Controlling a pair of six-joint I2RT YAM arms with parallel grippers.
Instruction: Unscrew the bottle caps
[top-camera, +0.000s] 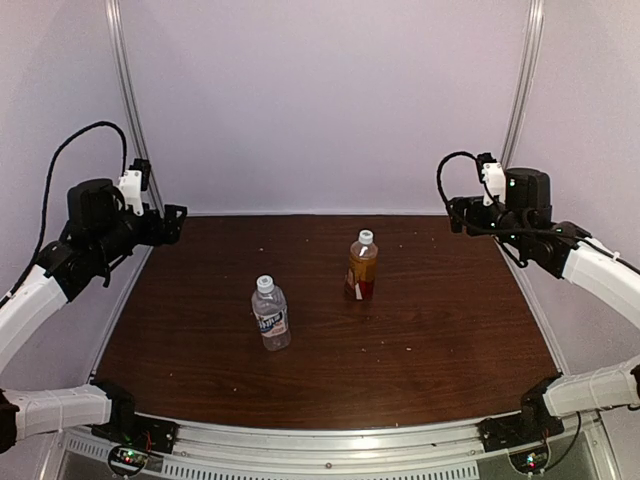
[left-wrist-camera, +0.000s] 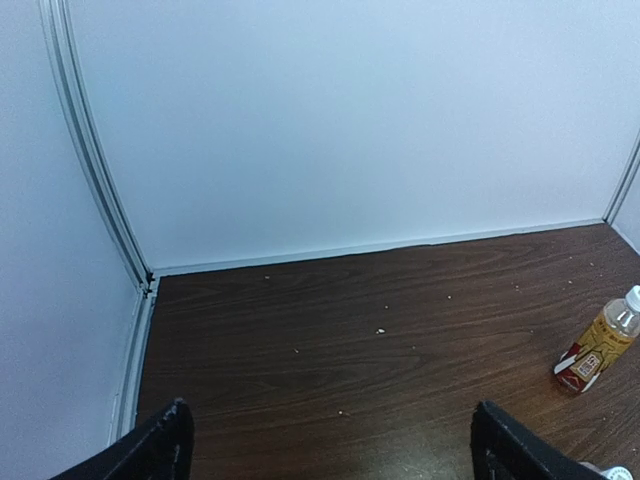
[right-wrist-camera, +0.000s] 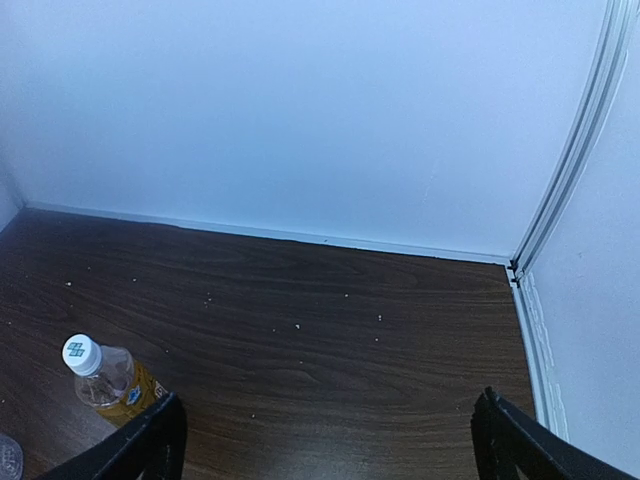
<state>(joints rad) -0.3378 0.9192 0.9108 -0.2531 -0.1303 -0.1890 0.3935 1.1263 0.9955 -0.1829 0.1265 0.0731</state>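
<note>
Two bottles stand upright on the dark wooden table (top-camera: 440, 320). The clear bottle (top-camera: 271, 318) with a white-blue label carries a white cap (top-camera: 264, 283). Behind it to the right, the amber bottle (top-camera: 361, 270) with a red-yellow label also has a white cap (top-camera: 366, 237). My left gripper (top-camera: 176, 222) hovers open at the back left, far from both. My right gripper (top-camera: 453, 213) hovers open at the back right. In the left wrist view the amber bottle (left-wrist-camera: 597, 348) is at the right edge, and the left gripper (left-wrist-camera: 331, 407) holds nothing. In the right wrist view the amber bottle (right-wrist-camera: 115, 385) sits beside the left finger (right-wrist-camera: 160, 440), and the right gripper (right-wrist-camera: 330, 397) holds nothing.
White walls enclose the table at the back and both sides, with metal rails (top-camera: 125, 90) in the back corners. Small pale crumbs (left-wrist-camera: 380, 331) are scattered over the wood. The arm bases (top-camera: 130, 425) sit at the near edge.
</note>
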